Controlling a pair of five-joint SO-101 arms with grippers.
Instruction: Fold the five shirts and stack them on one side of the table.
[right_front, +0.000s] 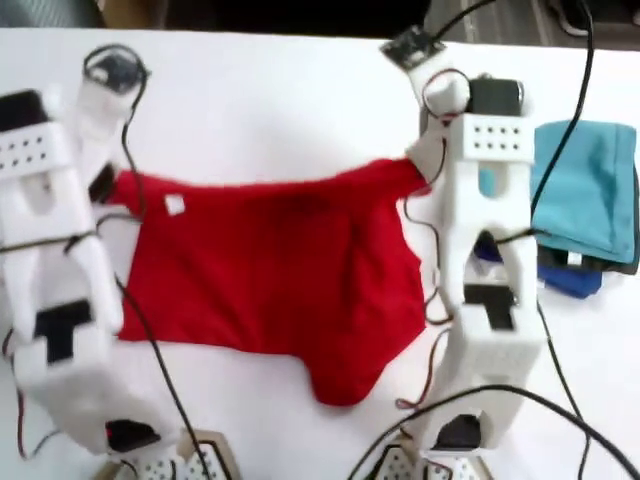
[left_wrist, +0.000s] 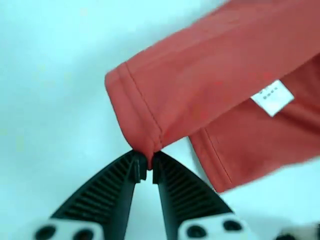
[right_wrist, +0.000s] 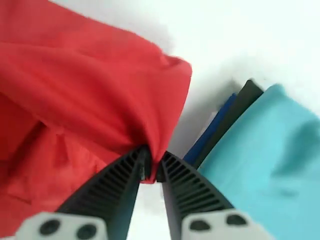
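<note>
A red shirt (right_front: 270, 275) hangs stretched between the two arms above the white table, with a white label (right_front: 174, 205) near its left end. My left gripper (left_wrist: 149, 169) is shut on the hem of the red shirt (left_wrist: 210, 95) at a folded corner. My right gripper (right_wrist: 151, 169) is shut on a bunched edge of the red shirt (right_wrist: 85, 95). In the high view the left gripper (right_front: 108, 190) holds the shirt's left end and the right gripper (right_front: 425, 170) holds its right end.
A stack of folded shirts lies at the table's right side, a teal one (right_front: 585, 190) on top, dark and blue ones (right_front: 565, 275) under it. The same stack (right_wrist: 260, 150) sits just beside my right gripper. Cables run along both arms.
</note>
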